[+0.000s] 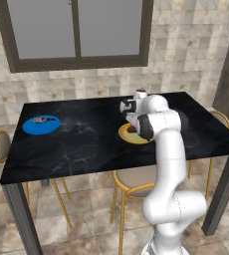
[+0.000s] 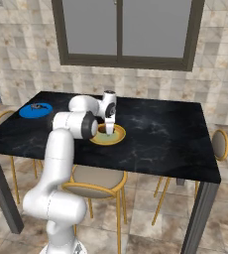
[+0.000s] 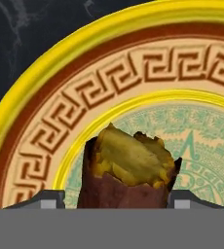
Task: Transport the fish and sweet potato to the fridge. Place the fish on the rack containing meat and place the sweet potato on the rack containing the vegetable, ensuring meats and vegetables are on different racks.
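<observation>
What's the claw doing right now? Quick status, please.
Claw down over yellow plate, fingers straddling sweet potato. Fish waiting on blue plate. Nothing blocking.

- sweet potato: red-brown skin, yellow flesh
- plate: yellow rim, brown band, tan key pattern, green centre
- table: black marble
- fish: grey, on blue plate

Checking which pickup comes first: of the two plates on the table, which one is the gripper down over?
The yellow-rimmed plate near the table's middle, holding the sweet potato; the gripper straddles it. The blue plate with the fish sits apart at the far end.
</observation>
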